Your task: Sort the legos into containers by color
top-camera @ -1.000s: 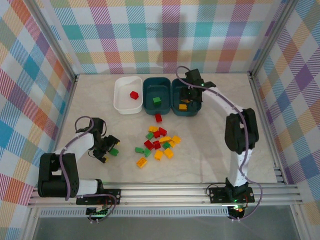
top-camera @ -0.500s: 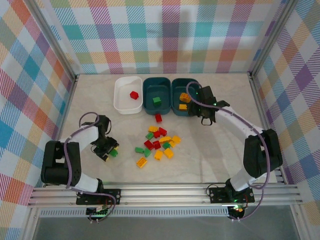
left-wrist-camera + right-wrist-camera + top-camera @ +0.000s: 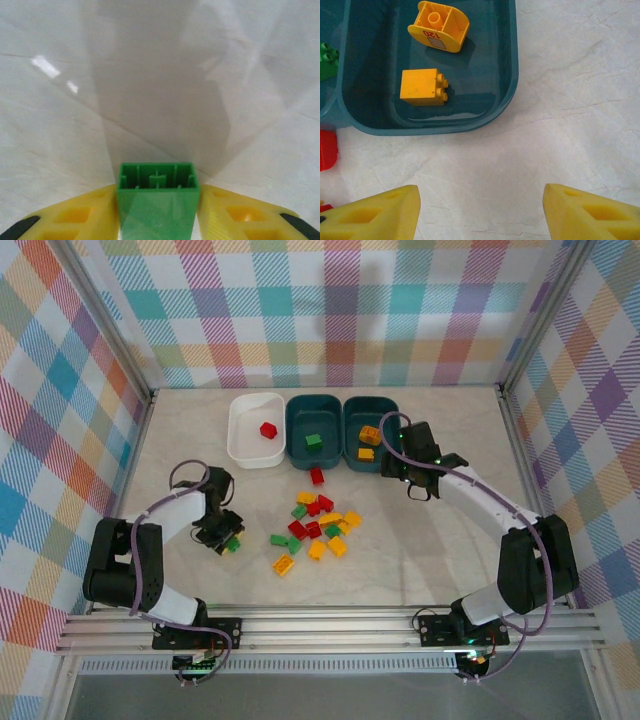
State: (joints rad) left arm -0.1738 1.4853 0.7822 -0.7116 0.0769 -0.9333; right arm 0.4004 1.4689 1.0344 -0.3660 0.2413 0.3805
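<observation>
Marbled tabletop: left gripper pinches a green lego (pickup done, I judge); next, carry it to the middle teal tub. Right gripper gapes empty beside the rightmost tub.

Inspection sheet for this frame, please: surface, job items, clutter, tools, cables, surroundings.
Surface: pale marbled table, no spills seen.
Job's things: white tub holds one red brick; middle teal tub holds one green brick; right teal tub holds two yellow bricks. A mixed loose pile lies mid-table, and a lone red brick sits just in front of the tubs.
Clutter: nothing seen.
Grippers: left tool is shut on a green held brick; right tool is open and empty, beside the right teal tub.
Cables: purple cables loop along both arms, clear of the bricks.
Surroundings: plaid walls, metal frame.
</observation>
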